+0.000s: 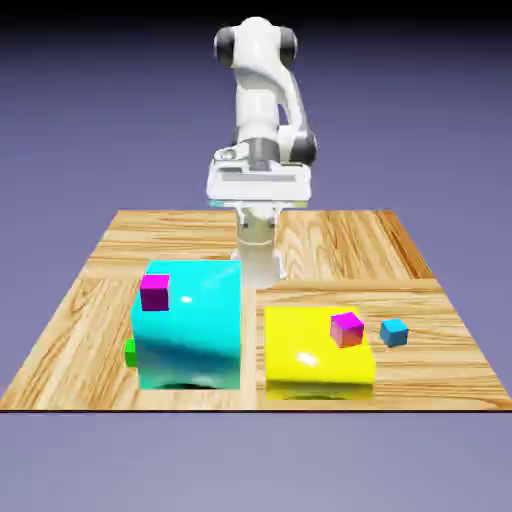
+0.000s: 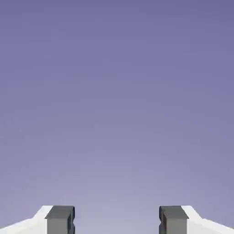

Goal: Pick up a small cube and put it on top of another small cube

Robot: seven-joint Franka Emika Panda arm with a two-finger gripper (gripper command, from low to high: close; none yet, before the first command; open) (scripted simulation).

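My gripper [image 2: 116, 221] stands with its jaws wide apart and nothing between them; in the hand view only the two grey fingertips [image 2: 60, 219] show against plain blue-violet backdrop, so I am looking out at empty air, not down at the table. In the exterior view my hand hangs high, toward twelve o'clock above the far part of the wooden table [image 1: 330, 245]. The small cube [image 1: 130, 351] I want is the tiny green one, a sliver showing at about nine o'clock of the big cyan block [image 1: 190, 325], touching or just beside its lower left edge (mostly hidden, so I cannot tell which). To do this step well, I judge I should tilt down first, then descend clear of the cyan block's wall, jaws kept wide. A magenta cube [image 1: 155, 292] sits on the cyan block; another magenta cube [image 1: 346, 328] rests on the yellow block [image 1: 318, 352], with a blue cube [image 1: 394, 332] at its three o'clock.
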